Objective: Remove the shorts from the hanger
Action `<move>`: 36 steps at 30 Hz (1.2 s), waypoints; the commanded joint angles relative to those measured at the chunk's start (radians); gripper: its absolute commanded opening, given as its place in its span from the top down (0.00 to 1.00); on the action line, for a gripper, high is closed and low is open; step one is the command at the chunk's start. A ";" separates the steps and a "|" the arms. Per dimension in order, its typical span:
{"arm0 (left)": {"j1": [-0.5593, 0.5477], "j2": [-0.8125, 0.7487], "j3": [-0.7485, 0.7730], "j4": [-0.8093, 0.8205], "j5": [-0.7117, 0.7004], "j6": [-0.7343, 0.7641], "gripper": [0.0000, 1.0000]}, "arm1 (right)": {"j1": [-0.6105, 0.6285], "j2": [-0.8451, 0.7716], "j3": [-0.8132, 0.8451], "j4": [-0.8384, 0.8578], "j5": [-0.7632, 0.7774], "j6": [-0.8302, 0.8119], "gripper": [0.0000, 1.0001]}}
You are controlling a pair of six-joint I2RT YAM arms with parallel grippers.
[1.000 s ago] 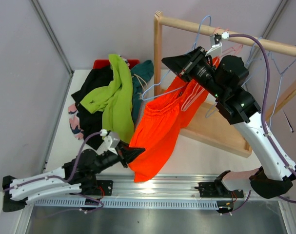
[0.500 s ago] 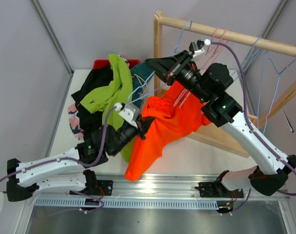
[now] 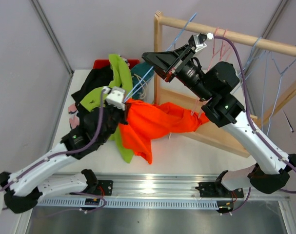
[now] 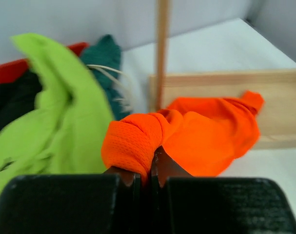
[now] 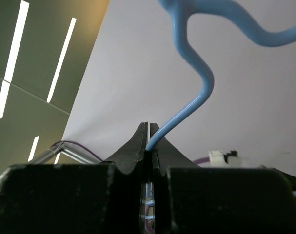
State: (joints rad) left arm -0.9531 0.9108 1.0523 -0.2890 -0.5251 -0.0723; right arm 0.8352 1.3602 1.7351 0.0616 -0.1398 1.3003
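The orange shorts (image 3: 160,122) stretch from my left gripper across to the wooden rack base. They also show in the left wrist view (image 4: 206,129). My left gripper (image 3: 122,108) is shut on a bunched fold of them (image 4: 150,163). My right gripper (image 3: 151,58) is raised beside the rack post. It is shut on the thin blue hanger (image 5: 196,97), whose wire (image 3: 138,87) slants down toward the shorts' left end. I cannot tell if it still touches the cloth. The lime green (image 3: 119,83), black (image 3: 96,80), teal (image 3: 143,70) and pink patterned shorts (image 3: 73,119) lie piled at the back left.
The wooden rack has a top rail (image 3: 250,43), an upright post (image 3: 158,58) and a base board (image 3: 223,131) on the right. Several empty wire hangers (image 3: 265,73) hang on the rail. A red item (image 3: 101,63) lies behind the pile.
My left gripper has pulled the orange shorts back and to the left, toward the pile. My right gripper has lifted the blue hanger higher. The shorts now are held up and stretched out.
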 commanded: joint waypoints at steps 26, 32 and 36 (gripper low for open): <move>0.784 1.025 1.379 -0.274 0.418 -0.083 0.94 | -0.301 -0.170 -0.091 -0.042 -0.147 -0.016 1.00; 0.800 1.172 1.316 -0.360 0.370 -0.168 0.01 | -0.306 -0.164 -0.111 -0.025 -0.162 -0.010 1.00; 0.798 1.024 0.995 -0.253 0.353 -0.193 0.01 | -0.306 -0.136 -0.112 0.004 -0.179 0.010 1.00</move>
State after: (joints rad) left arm -0.1547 2.0960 2.1990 -0.6083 -0.1509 -0.2108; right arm 0.5327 1.2186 1.6173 0.0051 -0.2832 1.2903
